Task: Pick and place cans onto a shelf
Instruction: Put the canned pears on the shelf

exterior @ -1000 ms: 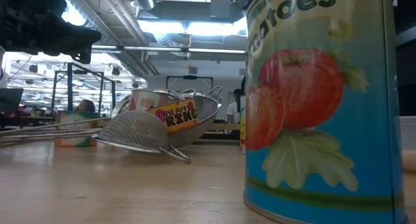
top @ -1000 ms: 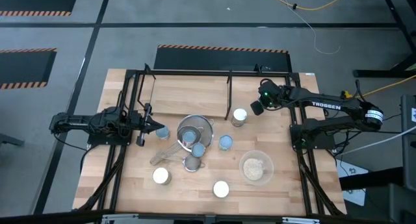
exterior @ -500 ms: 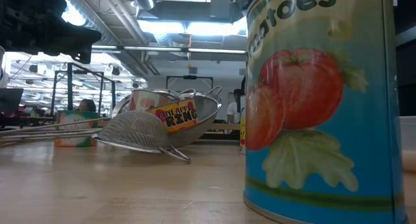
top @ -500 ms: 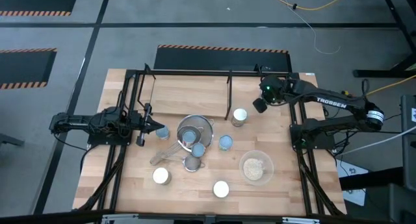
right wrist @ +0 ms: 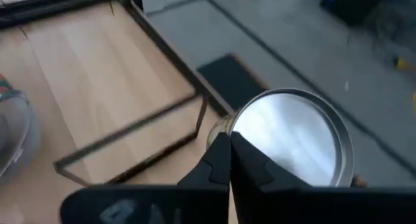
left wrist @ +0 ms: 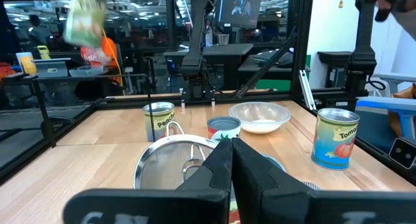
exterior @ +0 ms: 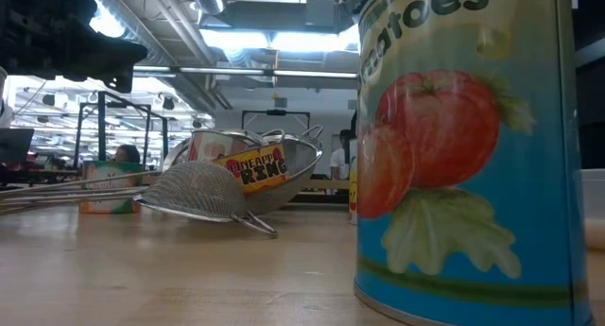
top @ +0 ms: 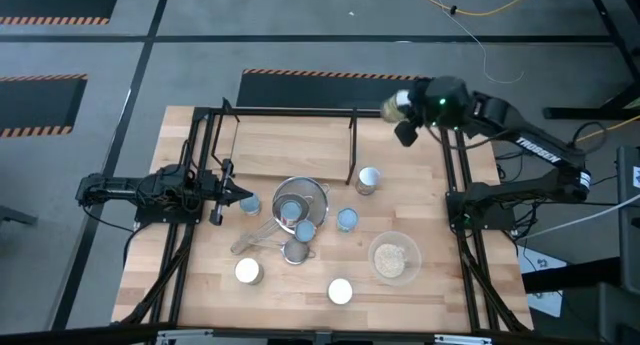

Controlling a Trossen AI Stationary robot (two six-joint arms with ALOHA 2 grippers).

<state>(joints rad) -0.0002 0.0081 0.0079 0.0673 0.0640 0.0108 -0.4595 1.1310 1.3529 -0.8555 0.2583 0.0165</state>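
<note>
High view: the right gripper (top: 400, 120) is raised over the far right corner of the black metal-rod shelf (top: 352, 145), with a small cylindrical can (top: 392, 107) at its fingertips. The left gripper (top: 232, 197) is held still above the left side of the light wooden table (top: 440, 285), fingers together and holding nothing. Round metal mesh strainers (top: 298, 207), several upright cans and a clear glass bowl (top: 394, 257) stand mid-table.

Low view: a blue tomato-labelled can (exterior: 463, 156) fills the right foreground; a mesh strainer lies beyond it.

Left wrist view: the fingers (left wrist: 250, 169) meet, empty, facing strainer, cans and bowl.

Right wrist view: the fingers (right wrist: 244, 160) are pressed together at the rim of a silver-topped can (right wrist: 292, 136), above the shelf corner; a firm clamp cannot be confirmed.
</note>
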